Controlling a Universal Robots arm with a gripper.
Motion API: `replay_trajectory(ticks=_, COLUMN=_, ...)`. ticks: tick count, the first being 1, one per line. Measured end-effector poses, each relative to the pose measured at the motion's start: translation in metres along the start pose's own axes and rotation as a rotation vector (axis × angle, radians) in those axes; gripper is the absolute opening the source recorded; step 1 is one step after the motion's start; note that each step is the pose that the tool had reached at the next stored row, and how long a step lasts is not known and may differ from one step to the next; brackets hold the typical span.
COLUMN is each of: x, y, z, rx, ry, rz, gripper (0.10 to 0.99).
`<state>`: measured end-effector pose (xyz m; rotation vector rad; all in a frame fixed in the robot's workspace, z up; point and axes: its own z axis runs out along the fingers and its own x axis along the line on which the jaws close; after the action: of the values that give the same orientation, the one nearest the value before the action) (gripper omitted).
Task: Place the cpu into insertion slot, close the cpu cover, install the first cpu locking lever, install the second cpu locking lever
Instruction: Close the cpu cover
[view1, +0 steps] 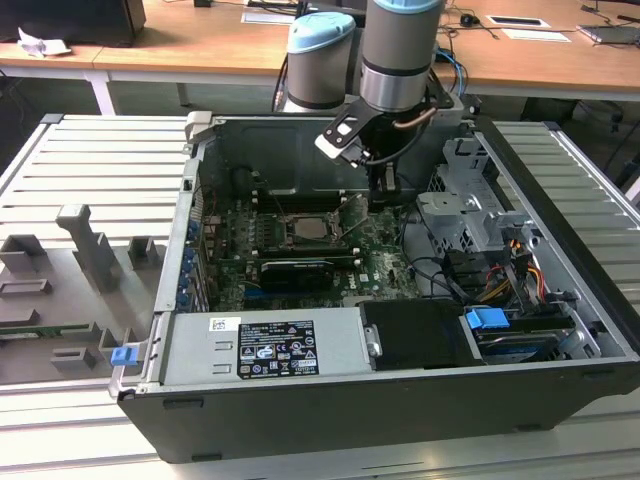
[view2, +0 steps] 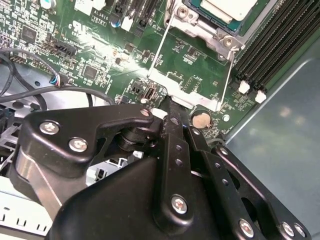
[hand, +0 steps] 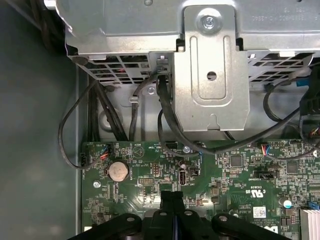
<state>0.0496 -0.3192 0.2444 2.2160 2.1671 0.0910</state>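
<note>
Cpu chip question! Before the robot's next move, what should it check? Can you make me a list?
1. The cpu sits in the insertion slot: ok.
2. The cpu cover lies flat around the chip: not ok.
3. The two thin locking levers are hooked down: not ok.
4. The gripper is shut, close to the open cpu cover's free edge: ok. Whether it pinches anything: cannot tell.
5. The black cables by the metal cage are apart from the gripper: ok.
</note>
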Motion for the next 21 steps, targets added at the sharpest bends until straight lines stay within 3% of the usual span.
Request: replay_trajectory(ticks=21, x=-0.0008, y=-0.0353, z=-0.0008, rx=0.0, ry=0.0, rz=0.0, gripper=0.106)
